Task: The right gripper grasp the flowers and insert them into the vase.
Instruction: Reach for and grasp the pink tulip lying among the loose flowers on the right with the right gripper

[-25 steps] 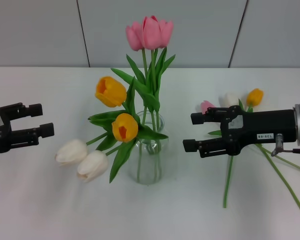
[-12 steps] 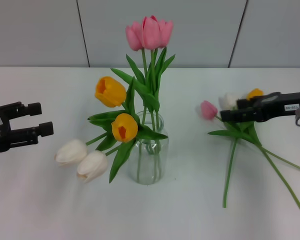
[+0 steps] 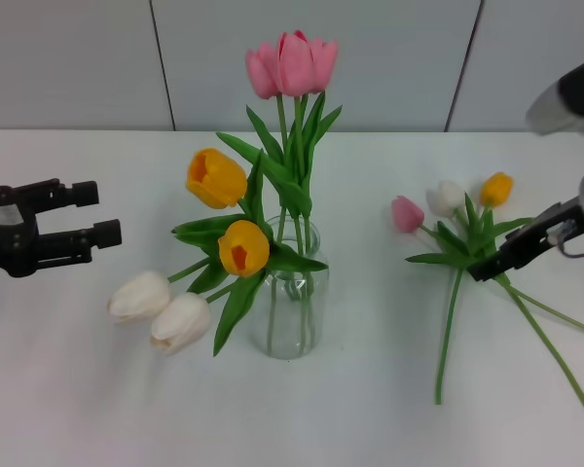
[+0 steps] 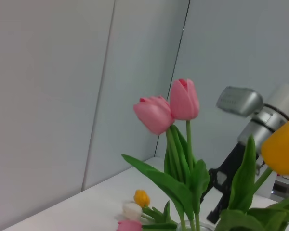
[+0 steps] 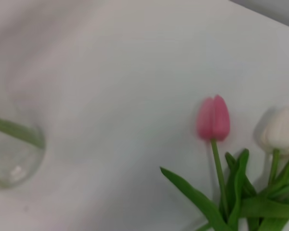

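Head view: flowers [image 3: 467, 243] lie on table [image 3: 370, 409], well right of vase [image 3: 290, 292]. Right gripper [image 3: 492, 265] tilts down over the stems — fingers open, nothing visibly held. Stems look light, thin, bendy — best pinched below the leaves. Left gripper [image 3: 102, 214] parked, fingers apart.

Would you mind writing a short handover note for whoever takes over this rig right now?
Right gripper: tipped down over the stems of the loose flowers on the table, right of the vase; it is open, not gripping them.
Left gripper: open, idle, left of the vase.
Done: the vase already holds pink, orange and white tulips.
Left: grasp the loose bunch (pink, white, small orange heads), lift it and insert it into the vase.
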Action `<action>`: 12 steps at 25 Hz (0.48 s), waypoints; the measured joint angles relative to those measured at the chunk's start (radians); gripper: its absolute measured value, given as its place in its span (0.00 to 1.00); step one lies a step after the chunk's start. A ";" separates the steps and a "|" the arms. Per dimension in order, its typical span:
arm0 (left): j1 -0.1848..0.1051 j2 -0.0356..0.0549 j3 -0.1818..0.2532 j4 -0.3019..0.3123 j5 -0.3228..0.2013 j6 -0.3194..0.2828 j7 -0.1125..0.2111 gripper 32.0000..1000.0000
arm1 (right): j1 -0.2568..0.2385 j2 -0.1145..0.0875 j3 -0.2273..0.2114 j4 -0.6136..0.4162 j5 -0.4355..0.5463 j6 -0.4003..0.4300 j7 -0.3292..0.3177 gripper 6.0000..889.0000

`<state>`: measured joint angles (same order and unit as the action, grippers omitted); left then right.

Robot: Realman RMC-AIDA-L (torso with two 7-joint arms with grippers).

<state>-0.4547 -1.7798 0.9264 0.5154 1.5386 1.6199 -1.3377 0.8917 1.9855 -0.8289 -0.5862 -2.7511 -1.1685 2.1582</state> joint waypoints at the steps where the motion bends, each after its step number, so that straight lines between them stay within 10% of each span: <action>1: -0.004 -0.0018 0.000 0.000 0.000 0.000 0.000 0.82 | 0.004 0.006 0.000 0.011 -0.018 0.021 0.003 0.95; 12: -0.008 -0.0117 0.000 0.000 0.005 -0.004 0.000 0.82 | -0.008 0.033 -0.003 0.127 -0.057 0.186 -0.006 0.95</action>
<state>-0.4631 -1.7915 0.9265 0.5154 1.5433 1.6159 -1.3376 0.8842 2.0188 -0.8315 -0.4594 -2.8079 -0.9824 2.1522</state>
